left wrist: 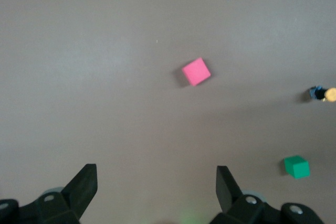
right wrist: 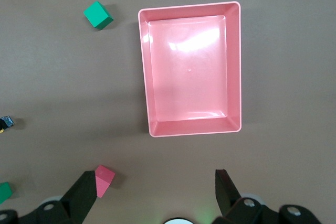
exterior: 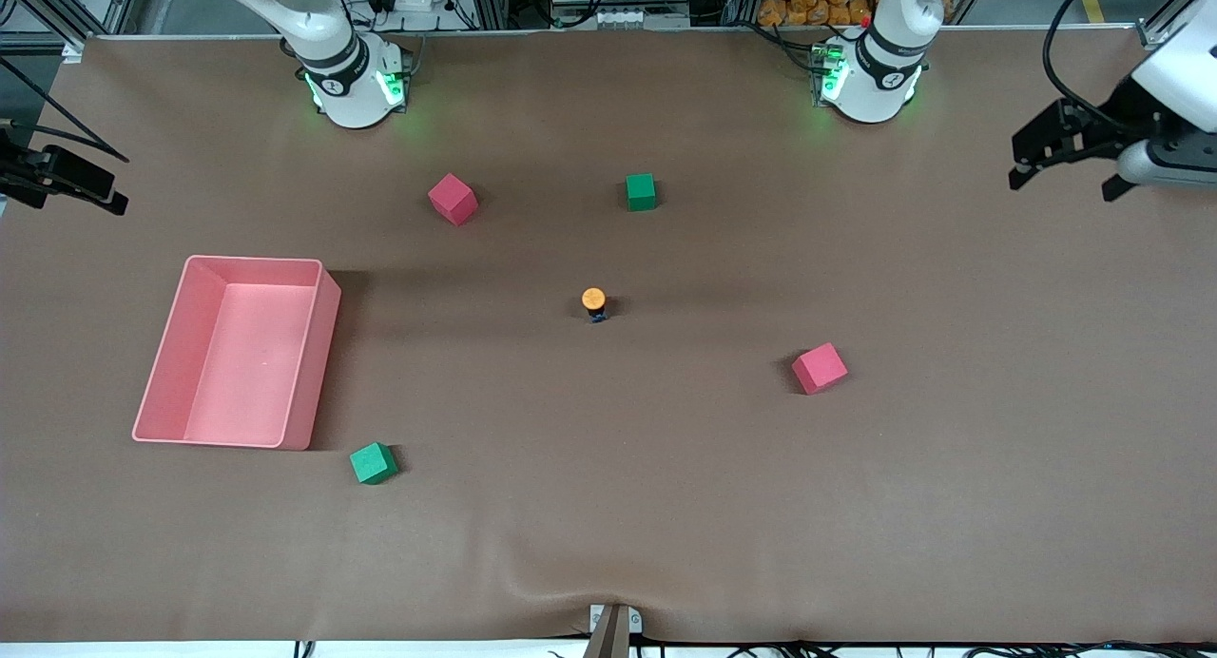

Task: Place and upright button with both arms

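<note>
Both sets of jaws are spread and hold nothing: the left gripper [exterior: 1065,168] hangs high over its end of the bench [exterior: 666,506], the right gripper [right wrist: 152,192] beside the pink tray [right wrist: 190,129], both clear. The button [exterior: 594,302] stands mid-bench, orange cap up, apparently already upright, cubes well apart.

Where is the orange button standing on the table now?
In the front view, the button stands near the table's middle, nearer to the camera than the green cube, with a pink cube toward the left arm's end.
</note>
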Action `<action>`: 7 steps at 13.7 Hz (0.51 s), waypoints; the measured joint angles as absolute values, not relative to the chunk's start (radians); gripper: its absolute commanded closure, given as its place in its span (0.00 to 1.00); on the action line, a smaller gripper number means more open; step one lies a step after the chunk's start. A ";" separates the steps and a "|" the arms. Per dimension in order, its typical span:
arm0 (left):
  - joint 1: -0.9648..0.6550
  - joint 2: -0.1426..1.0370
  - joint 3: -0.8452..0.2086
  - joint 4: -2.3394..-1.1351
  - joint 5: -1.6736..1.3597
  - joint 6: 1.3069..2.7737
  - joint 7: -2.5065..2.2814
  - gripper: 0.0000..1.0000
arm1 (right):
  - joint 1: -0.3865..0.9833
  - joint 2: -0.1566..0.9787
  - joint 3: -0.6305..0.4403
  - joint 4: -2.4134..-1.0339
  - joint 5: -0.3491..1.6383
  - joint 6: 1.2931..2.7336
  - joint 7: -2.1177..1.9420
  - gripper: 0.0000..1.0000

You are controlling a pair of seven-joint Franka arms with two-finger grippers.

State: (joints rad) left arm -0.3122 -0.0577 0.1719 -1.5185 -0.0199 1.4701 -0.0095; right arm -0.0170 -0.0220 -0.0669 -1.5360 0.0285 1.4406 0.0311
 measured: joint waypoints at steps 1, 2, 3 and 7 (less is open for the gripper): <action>-0.304 -0.064 0.172 -1.533 -0.020 1.469 0.000 0.00 | -0.017 -0.022 -0.067 -1.536 0.029 1.441 0.031 0.00; -0.296 -0.069 0.172 -1.551 -0.014 1.469 0.024 0.00 | -0.017 -0.022 -0.067 -1.536 0.029 1.441 0.031 0.00; -0.286 -0.078 0.172 -1.576 -0.003 1.472 0.052 0.00 | -0.017 -0.022 -0.067 -1.536 0.029 1.441 0.031 0.00; -0.232 -0.094 0.176 -1.656 0.035 1.537 0.185 0.00 | -0.016 -0.022 -0.066 -1.536 0.029 1.448 0.031 0.00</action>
State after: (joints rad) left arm -0.2324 -0.0936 0.1758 -1.6560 0.0353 1.5375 0.1847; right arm -0.0165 -0.0220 -0.0664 -1.5360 0.0285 1.4480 0.0308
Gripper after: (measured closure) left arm 0.000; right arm 0.000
